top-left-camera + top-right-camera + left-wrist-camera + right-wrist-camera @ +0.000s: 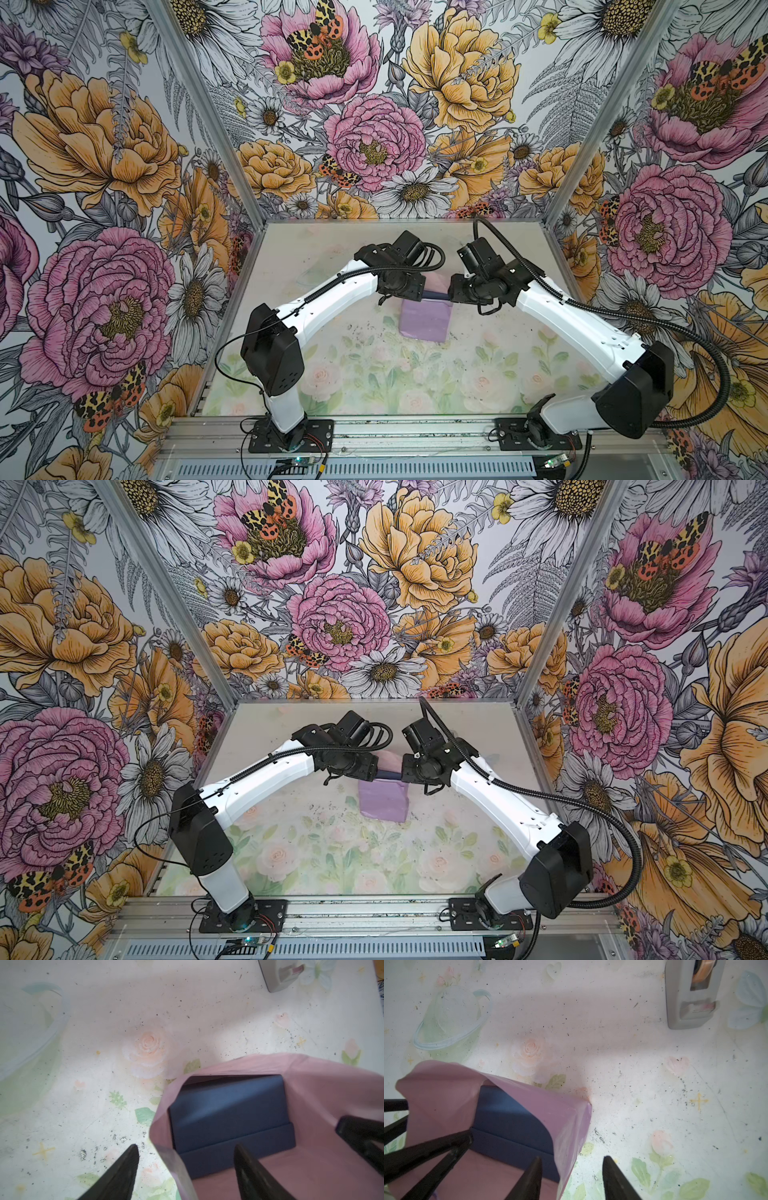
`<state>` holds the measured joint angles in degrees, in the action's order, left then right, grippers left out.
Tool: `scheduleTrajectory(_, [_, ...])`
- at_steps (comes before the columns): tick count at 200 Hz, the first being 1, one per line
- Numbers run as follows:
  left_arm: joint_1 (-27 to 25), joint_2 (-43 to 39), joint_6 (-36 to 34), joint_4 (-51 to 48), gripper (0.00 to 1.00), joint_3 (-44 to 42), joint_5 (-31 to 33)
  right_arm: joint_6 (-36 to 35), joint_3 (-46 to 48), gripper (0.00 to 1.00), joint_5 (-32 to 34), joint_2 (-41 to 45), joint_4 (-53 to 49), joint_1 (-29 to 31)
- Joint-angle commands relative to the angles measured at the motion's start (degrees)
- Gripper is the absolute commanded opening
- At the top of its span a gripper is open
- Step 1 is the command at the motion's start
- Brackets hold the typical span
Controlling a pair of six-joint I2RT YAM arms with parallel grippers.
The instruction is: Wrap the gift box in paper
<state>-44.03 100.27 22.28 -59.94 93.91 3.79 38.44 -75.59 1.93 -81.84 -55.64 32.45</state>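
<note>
Two grippers near the desk (374, 374) middle, left gripper (185, 1147) jaws wide, right gripper (572, 1158) jaws narrower, each astride a raised paper (311, 1076) flap, unclamped, gift box (228, 1109) between.

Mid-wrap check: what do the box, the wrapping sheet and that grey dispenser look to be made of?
The gift box: navy, matte, with a crisp lid step; it looks like cardboard. The paper: a thin creased sheet, glossy lilac outside with a sheen, dull pink inside; likely coated paper, possibly film. The tape dispenser: a smooth grey moulded shell, probably plastic.
</note>
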Motion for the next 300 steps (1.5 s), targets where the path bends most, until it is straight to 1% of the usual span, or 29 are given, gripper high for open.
scheduleTrajectory(1, [-0.1,-1.8,-0.7,-3.6,0.67,1.4,3.4,-0.6,0.3,0.47,1.1,-1.0,-0.4,0.5])
scheduleTrajectory(34, [0.1,-3.0,-0.2,-3.5,0.57,1.0,4.2,-0.3,0.2,0.43,0.5,-1.7,-0.3,0.7])
scheduleTrajectory(58, [0.2,-2.8,-0.1,-3.4,0.41,1.1,3.9,0.1,-0.3,0.39,0.0,-1.8,-0.3,1.1])
scheduleTrajectory(81, [0.1,-2.7,0.0,-3.1,0.33,1.5,3.8,0.3,-1.0,0.34,-0.3,-2.4,-0.3,1.7])
scheduleTrajectory(93, [0.1,-2.7,0.0,-2.4,0.29,1.4,3.5,0.3,-1.2,0.30,-0.4,-2.6,-0.2,1.8])
scheduleTrajectory(102, [0.2,-2.8,0.1,-1.8,0.24,1.0,3.1,0.4,-1.4,0.27,-0.4,-2.8,-0.2,1.9])
scheduleTrajectory(114, [0.1,-2.9,0.3,-0.9,0.19,0.7,2.1,0.4,-1.7,0.23,-0.7,-2.7,0.0,2.0])
scheduleTrajectory(132, [0.0,-3.1,0.6,-0.2,0.13,0.6,0.8,0.5,-2.0,0.15,-1.3,-2.4,0.4,2.1])
scheduleTrajectory(155, [-0.7,-3.5,1.3,0.3,0.00,1.1,-0.3,0.5,-2.7,0.02,-1.9,-1.6,0.9,2.2])
scheduleTrajectory(161, [-0.9,-3.6,1.6,0.4,0.00,1.3,-0.7,0.4,-3.0,0.00,-2.1,-1.4,0.9,2.2])
scheduleTrajectory(204, [-1.7,-5.6,3.1,0.2,0.00,2.1,-2.1,0.7,-5.9,0.00,-4.0,1.8,0.5,2.2])
scheduleTrajectory(234, [-1.8,-7.7,3.9,0.1,0.00,2.2,-2.1,0.8,-6.3,0.00,-3.7,2.9,-1.1,2.1])
scheduleTrajectory(272, [-1.0,-6.9,4.8,0.3,0.00,-0.7,-0.9,-0.5,-4.6,0.00,-3.0,-0.5,-1.3,1.0])
scheduleTrajectory(300, [-0.1,-6.1,5.0,3.0,0.00,-4.2,-0.3,-2.0,-4.9,0.00,-1.2,-4.0,-1.1,0.8])
